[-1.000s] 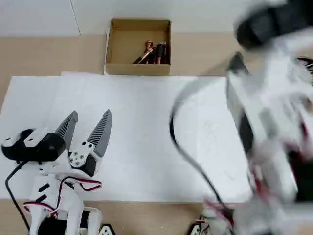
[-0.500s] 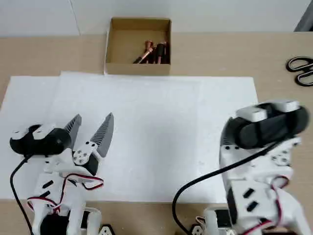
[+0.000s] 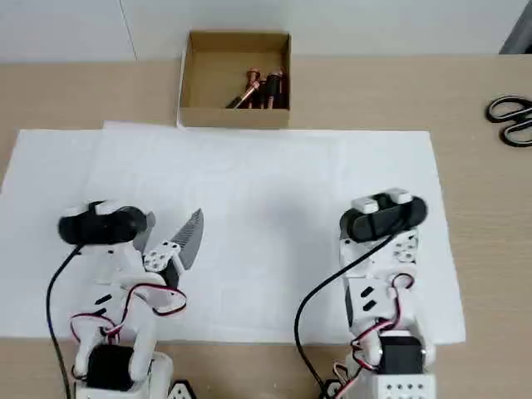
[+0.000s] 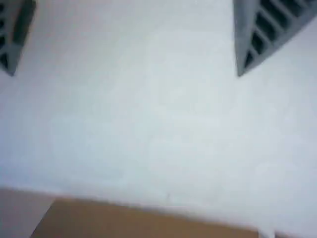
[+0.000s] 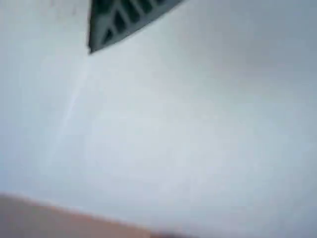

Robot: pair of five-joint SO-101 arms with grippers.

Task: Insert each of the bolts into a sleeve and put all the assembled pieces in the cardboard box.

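Quick count from above: one box (image 3: pixel 237 79) at 12 o'clock, overlapping white sheets (image 3: pixel 266 191) over the middle of the table (image 3: pixel 83 91), one pair of scissors (image 3: pixel 510 119) at 2 o'clock, and my two arms at 7 and 5.

The assembled pieces (image 3: pixel 259 90) are all in the box, bunched at its 3 o'clock side. I make out at least three coppery heads, but they lie over each other with dark sleeves mixed in, so I can't give an exact number. No loose bolts or sleeves that I can see on the sheets.

My left claw (image 4: pixel 124 73) is spread wide apart over bare sheet with nothing in it. From above, only one of its fingers (image 3: pixel 189 235) sticks out, pointing to 1 o'clock; the other is tucked under my wrist housing.

My right arm (image 3: pixel 382 218) is folded up at 5 o'clock and covers its own claw from above. The right claw (image 5: pixel 124 20) is cut off at the wrist view's edge and blurry, so I can't tell if it's apart or together.

The scissors are cut off by the frame edge, on bare wood, well apart from everything.
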